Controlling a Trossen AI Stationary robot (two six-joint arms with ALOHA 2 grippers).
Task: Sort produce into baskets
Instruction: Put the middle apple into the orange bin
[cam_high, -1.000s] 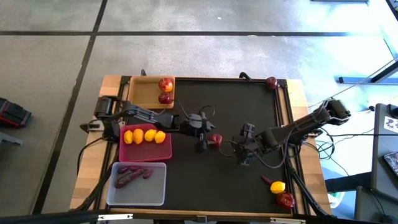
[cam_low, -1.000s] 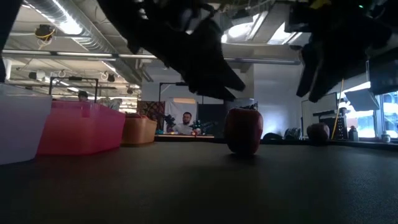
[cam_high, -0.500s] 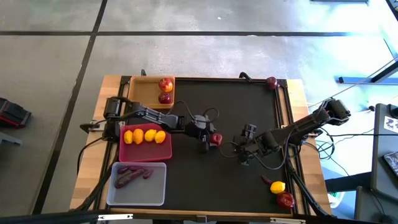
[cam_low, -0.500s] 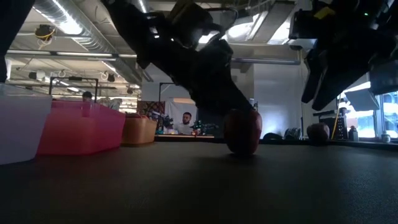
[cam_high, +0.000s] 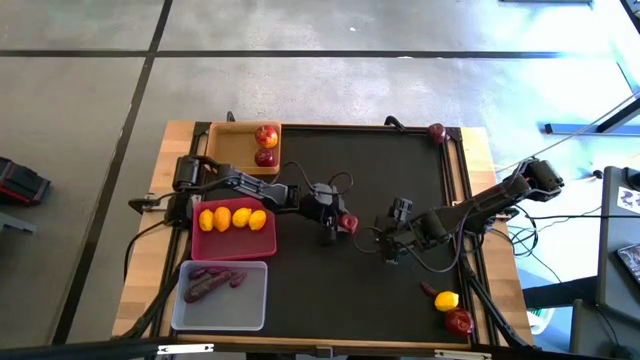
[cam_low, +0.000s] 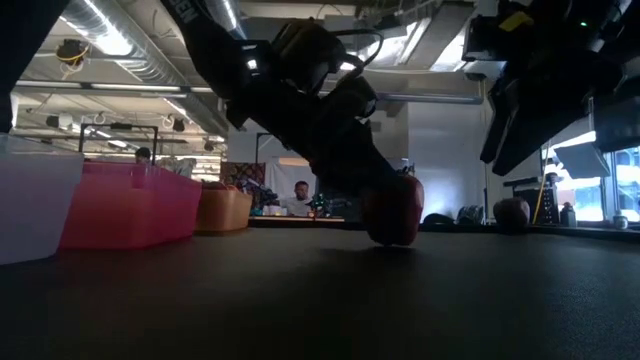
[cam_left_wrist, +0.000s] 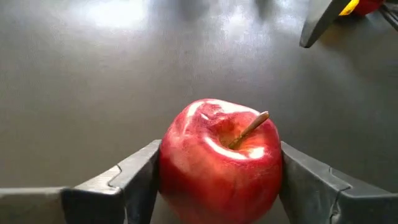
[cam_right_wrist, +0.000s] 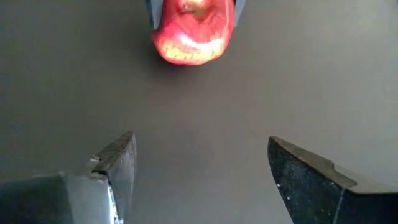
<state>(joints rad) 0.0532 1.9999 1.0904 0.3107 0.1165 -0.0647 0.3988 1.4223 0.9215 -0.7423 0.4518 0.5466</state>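
Note:
A dark-red apple (cam_high: 347, 223) sits on the black mat at the table's middle, stem up in the left wrist view (cam_left_wrist: 221, 165). My left gripper (cam_high: 339, 225) is shut on it. My right gripper (cam_high: 391, 250) hangs open and empty above the mat, just right of the apple, which shows ahead of its fingers (cam_right_wrist: 193, 31). The tan tray (cam_high: 228, 150) holds two apples. The magenta tray (cam_high: 236, 243) holds four lemons. The translucent tray (cam_high: 222, 310) holds purple roots. My left gripper pinches the apple's two opposite sides (cam_left_wrist: 169, 177) between its two fingers, about mid-height. The fingers (cam_left_wrist: 134, 180) come slanting down from the table's left. The apple's underside (cam_low: 393, 240) rests on the mat, stem end upward.
A loose apple (cam_high: 437, 131) lies at the mat's far right corner. A root (cam_high: 428, 290), a lemon (cam_high: 447, 299) and an apple (cam_high: 459, 321) lie near the front right corner. The trays line the left edge. A person shows in the room beyond (cam_low: 300, 195).
My left gripper has gone down and toward the table's right, onto the apple, so its fingers now stand on both sides of it. The apple stays on the mat.

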